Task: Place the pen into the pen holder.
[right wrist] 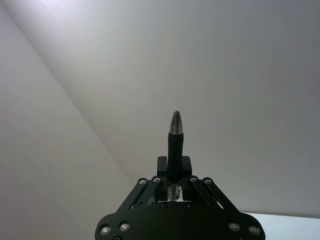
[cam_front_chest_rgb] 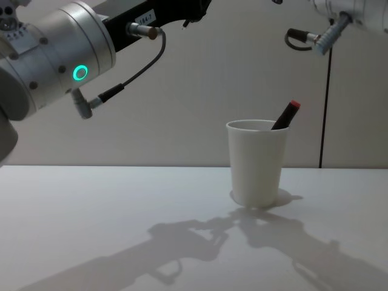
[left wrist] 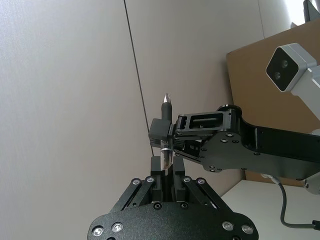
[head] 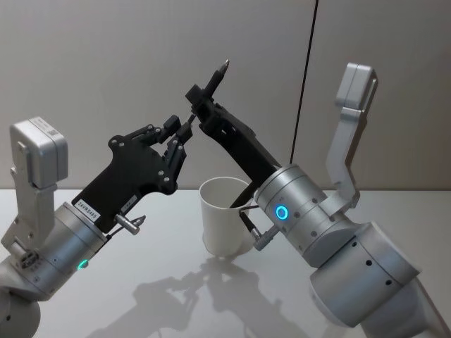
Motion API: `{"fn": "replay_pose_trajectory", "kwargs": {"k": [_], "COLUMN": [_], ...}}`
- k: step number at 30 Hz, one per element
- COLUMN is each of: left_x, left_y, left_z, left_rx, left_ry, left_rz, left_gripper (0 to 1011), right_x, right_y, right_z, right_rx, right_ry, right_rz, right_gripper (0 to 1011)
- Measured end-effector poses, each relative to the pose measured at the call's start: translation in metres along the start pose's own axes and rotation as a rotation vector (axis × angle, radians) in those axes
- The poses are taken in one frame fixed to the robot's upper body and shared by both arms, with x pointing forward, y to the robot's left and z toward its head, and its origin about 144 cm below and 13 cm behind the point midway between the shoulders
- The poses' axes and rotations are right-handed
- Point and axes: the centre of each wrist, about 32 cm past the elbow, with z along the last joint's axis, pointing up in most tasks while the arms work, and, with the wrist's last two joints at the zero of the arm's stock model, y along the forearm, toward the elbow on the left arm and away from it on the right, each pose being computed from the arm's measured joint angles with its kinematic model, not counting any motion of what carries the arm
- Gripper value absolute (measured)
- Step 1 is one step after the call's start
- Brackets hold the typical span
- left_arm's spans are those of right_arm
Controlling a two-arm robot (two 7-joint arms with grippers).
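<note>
Right gripper [head: 199, 98] clamped on pen [head: 213, 79], tip up, held high above the table [head: 141, 282]. Left gripper [head: 184, 132] fingers closed on the pen's lower end, both grippers meeting mid-air. Pen holder [head: 224, 215] upright on table below them; red-capped marker [cam_front_chest_rgb: 286, 114] leans inside

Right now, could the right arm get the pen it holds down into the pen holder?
Probably yes. The right gripper holds the pen above the pen holder, whose mouth is open apart from a red-capped pen leaning inside. The left gripper is also closed on the pen's lower end and must release first.
</note>
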Motion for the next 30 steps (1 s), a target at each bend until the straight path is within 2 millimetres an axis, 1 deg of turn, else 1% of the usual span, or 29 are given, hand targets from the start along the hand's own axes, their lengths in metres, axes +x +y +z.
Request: {"fn": "replay_pose_trajectory", "kwargs": {"k": [13, 14, 15, 16, 18, 19, 20, 22, 24, 25, 28, 29, 30], "left_x": [0.0, 0.0, 0.0, 0.0, 0.0, 0.0, 0.0, 0.0, 0.0, 0.0, 0.0, 0.0, 0.0], "left_y": [0.0, 0.0, 0.0, 0.0, 0.0, 0.0, 0.0, 0.0, 0.0, 0.0, 0.0, 0.0, 0.0], "left_z": [0.0, 0.0, 0.0, 0.0, 0.0, 0.0, 0.0, 0.0, 0.0, 0.0, 0.0, 0.0, 0.0], "left_rx": [0.0, 0.0, 0.0, 0.0, 0.0, 0.0, 0.0, 0.0, 0.0, 0.0, 0.0, 0.0, 0.0], "left_ry": [0.0, 0.0, 0.0, 0.0, 0.0, 0.0, 0.0, 0.0, 0.0, 0.0, 0.0, 0.0, 0.0], "left_rz": [0.0, 0.0, 0.0, 0.0, 0.0, 0.0, 0.0, 0.0, 0.0, 0.0, 0.0, 0.0, 0.0], "left_gripper": [157, 205, 205, 259, 295, 357, 370, 458, 500, 560, 619, 679, 700], "right_x": [0.0001, 0.0001, 0.0001, 0.0001, 0.0001, 0.0001, 0.0001, 0.0001, 0.0001, 0.0001, 0.0002, 0.0002, 0.0003], "right_y": [0.0, 0.0, 0.0, 0.0, 0.0, 0.0, 0.0, 0.0, 0.0, 0.0, -0.0001, -0.0001, -0.0001], "right_z": [-0.0001, -0.0001, -0.0001, -0.0001, -0.0001, -0.0001, -0.0001, -0.0001, -0.0001, -0.0001, 0.0, -0.0001, 0.0], "right_rx": [0.0, 0.0, 0.0, 0.0, 0.0, 0.0, 0.0, 0.0, 0.0, 0.0, 0.0, 0.0, 0.002], "right_ry": [0.0, 0.0, 0.0, 0.0, 0.0, 0.0, 0.0, 0.0, 0.0, 0.0, 0.0, 0.0, -0.001], "right_rz": [0.0, 0.0, 0.0, 0.0, 0.0, 0.0, 0.0, 0.0, 0.0, 0.0, 0.0, 0.0, 0.0], "right_gripper": [144, 144, 144, 144, 144, 144, 144, 145, 145, 144, 145, 144, 144]}}
